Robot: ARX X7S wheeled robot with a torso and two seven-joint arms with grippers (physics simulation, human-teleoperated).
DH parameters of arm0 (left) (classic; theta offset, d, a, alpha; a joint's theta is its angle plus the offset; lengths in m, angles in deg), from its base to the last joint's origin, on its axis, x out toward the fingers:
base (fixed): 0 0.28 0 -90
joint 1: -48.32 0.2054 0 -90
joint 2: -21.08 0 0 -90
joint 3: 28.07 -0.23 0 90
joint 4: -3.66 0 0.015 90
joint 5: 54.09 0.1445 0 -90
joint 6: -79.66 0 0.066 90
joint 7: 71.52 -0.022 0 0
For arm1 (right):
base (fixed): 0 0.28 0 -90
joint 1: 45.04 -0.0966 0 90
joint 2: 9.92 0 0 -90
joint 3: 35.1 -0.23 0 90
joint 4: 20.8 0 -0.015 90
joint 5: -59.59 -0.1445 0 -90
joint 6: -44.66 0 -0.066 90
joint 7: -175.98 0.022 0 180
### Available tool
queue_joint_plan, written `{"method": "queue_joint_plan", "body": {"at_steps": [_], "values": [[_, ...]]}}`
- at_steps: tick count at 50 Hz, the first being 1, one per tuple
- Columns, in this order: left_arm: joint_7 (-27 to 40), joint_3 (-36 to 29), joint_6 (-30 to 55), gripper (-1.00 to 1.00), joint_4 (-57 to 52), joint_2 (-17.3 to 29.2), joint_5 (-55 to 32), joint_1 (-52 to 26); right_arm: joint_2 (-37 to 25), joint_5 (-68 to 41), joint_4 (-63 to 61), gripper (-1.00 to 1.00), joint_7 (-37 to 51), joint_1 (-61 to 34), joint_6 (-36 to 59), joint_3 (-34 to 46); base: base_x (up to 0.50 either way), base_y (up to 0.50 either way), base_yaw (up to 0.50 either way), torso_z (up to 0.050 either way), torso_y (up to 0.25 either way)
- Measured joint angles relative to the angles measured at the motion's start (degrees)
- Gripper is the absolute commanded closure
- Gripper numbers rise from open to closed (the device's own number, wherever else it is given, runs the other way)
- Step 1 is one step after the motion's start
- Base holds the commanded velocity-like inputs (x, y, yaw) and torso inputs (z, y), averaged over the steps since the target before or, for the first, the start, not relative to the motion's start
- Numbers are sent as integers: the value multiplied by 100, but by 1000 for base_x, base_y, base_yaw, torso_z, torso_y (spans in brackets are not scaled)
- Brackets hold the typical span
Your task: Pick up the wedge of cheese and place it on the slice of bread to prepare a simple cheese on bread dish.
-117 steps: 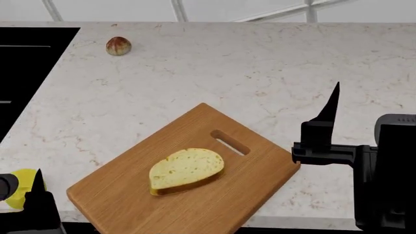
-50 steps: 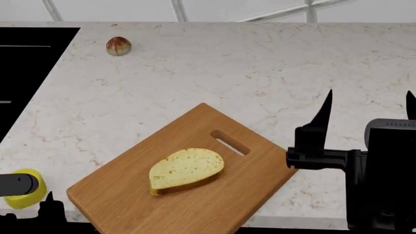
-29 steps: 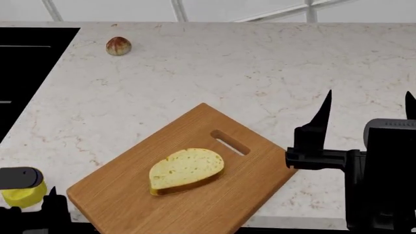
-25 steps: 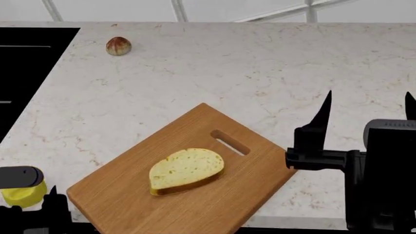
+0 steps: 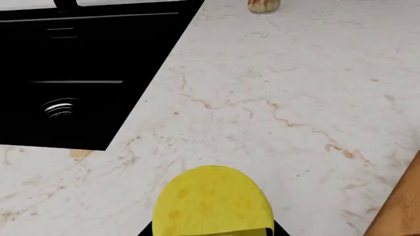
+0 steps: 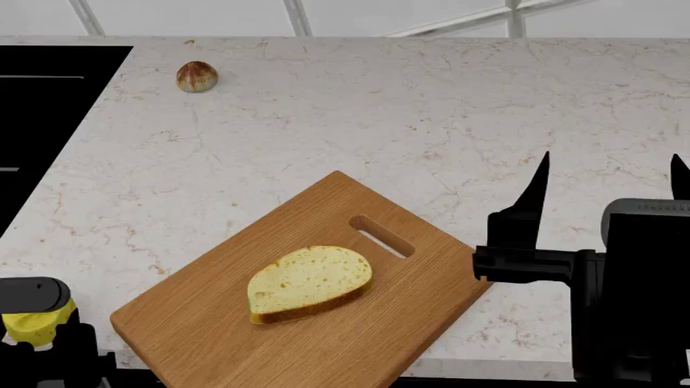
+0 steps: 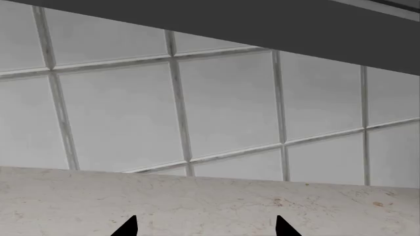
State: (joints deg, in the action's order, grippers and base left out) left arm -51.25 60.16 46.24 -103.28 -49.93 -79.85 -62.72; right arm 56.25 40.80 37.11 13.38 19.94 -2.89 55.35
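Observation:
The wedge of cheese (image 5: 211, 202), bright yellow and pitted, sits between the jaws of my left gripper (image 5: 210, 232) at the near left corner of the counter. In the head view the cheese (image 6: 24, 325) shows partly under the left gripper (image 6: 44, 338), which is shut on it. The slice of bread (image 6: 309, 280) lies flat on the wooden cutting board (image 6: 205, 343), to the right of the cheese. My right gripper (image 6: 608, 176) is open and empty, held above the counter right of the board, fingertips pointing forward; its tips frame the wall in the right wrist view (image 7: 204, 227).
A brown striped nut (image 6: 196, 76) lies at the far left of the marble counter and shows in the left wrist view (image 5: 264, 5). A black cooktop (image 6: 44, 121) borders the counter's left side. The board's corner (image 5: 402, 211) is close beside the cheese.
The left gripper closed over the cheese. The right gripper sank a little, then stayed still.

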Motion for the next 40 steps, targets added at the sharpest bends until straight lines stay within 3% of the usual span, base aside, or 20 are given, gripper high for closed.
{"method": "queue_joint_plan", "body": {"at_steps": [19, 40], "values": [[192, 92, 882, 100, -910, 116, -392, -377, -9, -39, 9, -100, 20, 56, -48, -45, 0, 0, 0, 0, 0], [91, -366, 1511, 100, -1243, -84, -834, -1174, -24, -71, 32, -100, 37, 114, -107, -77, 0, 0, 0, 0, 0]]}}
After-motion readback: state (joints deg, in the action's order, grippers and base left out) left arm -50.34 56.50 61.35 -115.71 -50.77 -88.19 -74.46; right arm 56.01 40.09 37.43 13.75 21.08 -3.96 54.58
